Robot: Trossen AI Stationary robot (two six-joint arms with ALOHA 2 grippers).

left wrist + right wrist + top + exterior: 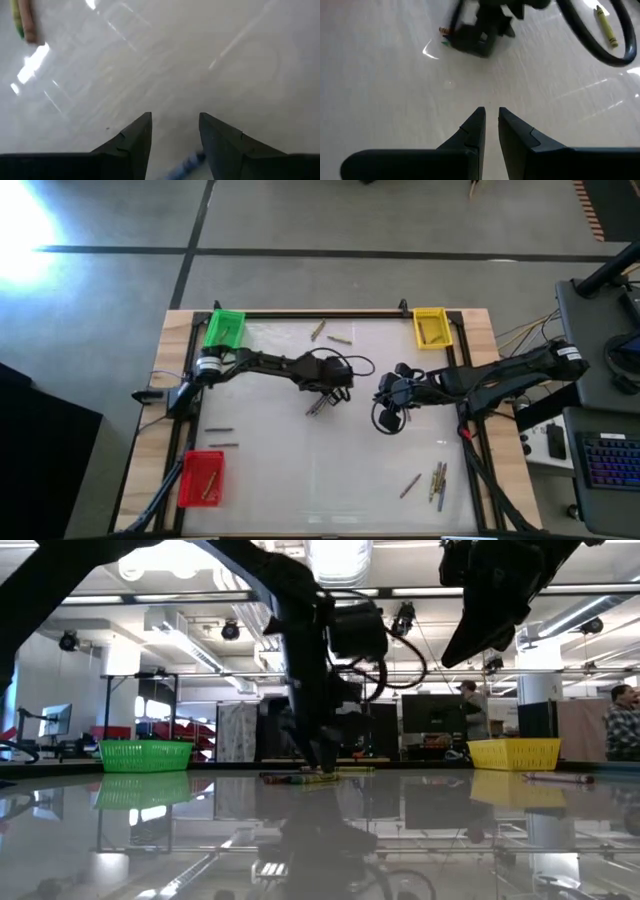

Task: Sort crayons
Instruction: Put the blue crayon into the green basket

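Observation:
Thin crayons lie scattered on the white table. A small cluster (pixel 316 407) sits in the middle, and my left gripper (pixel 324 392) stands over it, open, pointing steeply down. In the left wrist view a blurred blue crayon (pixel 187 162) shows low between the open fingers (pixel 175 117); I cannot tell whether it touches them. Two more crayons (pixel 25 20) lie farther off. My right gripper (pixel 385 393) hangs raised to the right of the left one, its fingers (pixel 490 111) shut to a narrow slit with nothing between them.
A green bin (pixel 223 328) stands at the far left corner, a yellow bin (pixel 431 327) at the far right and a red bin (pixel 202 478) at the near left. Loose crayons lie at the far middle (pixel 330 334), left (pixel 220 437) and near right (pixel 430 480).

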